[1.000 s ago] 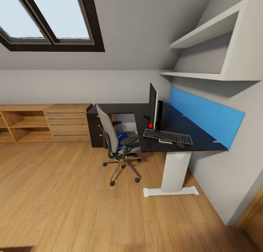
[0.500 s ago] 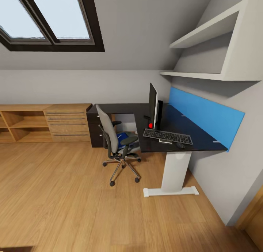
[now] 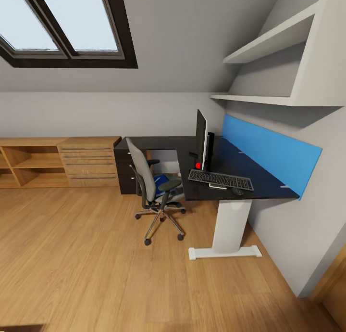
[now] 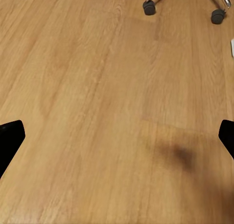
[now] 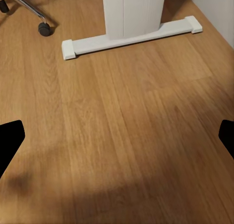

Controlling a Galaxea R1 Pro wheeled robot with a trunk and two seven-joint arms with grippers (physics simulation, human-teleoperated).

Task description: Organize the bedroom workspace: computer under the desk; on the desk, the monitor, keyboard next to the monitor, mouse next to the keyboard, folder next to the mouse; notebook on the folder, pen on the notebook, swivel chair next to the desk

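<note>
A: Desk (image 3: 226,171) stands against the right-hand wall, well off from the robot. Nearest things first?

B: Bare wooden floor (image 3: 96,274). Left gripper (image 4: 117,136) hangs over it, fingertips (image 4: 9,136) spread wide at the frame edges, nothing between them. Right gripper (image 5: 117,136) the same: released, empty, over floorboards.

A: Beyond the floor?

B: From the right wrist, the desk's white pedestal foot (image 5: 131,31) and three chair casters (image 5: 45,29). From the left wrist, two casters (image 4: 148,8).

A: The chair?

B: Swivel chair (image 3: 151,190) sits in the desk's inner corner, back turned toward the room. Folder (image 3: 161,184) lies on its seat, blue showing between backrest and armrest.

A: On the desktop?

B: Keyboard (image 3: 220,179) near the front edge, a small dark mouse (image 3: 237,191) just beside its nearer end. Something pale and thin (image 3: 217,186) lies against the keyboard's front edge; too small to name. Monitor (image 3: 201,138) stands upright behind the keyboard, seen edge-on, red dot low.

A: Farther back?

B: Blue back panel (image 3: 269,151) along the wall, white shelves (image 3: 274,67) above. Light wooden drawer unit (image 3: 89,161) at the far wall, skylight (image 3: 62,24) overhead.
</note>
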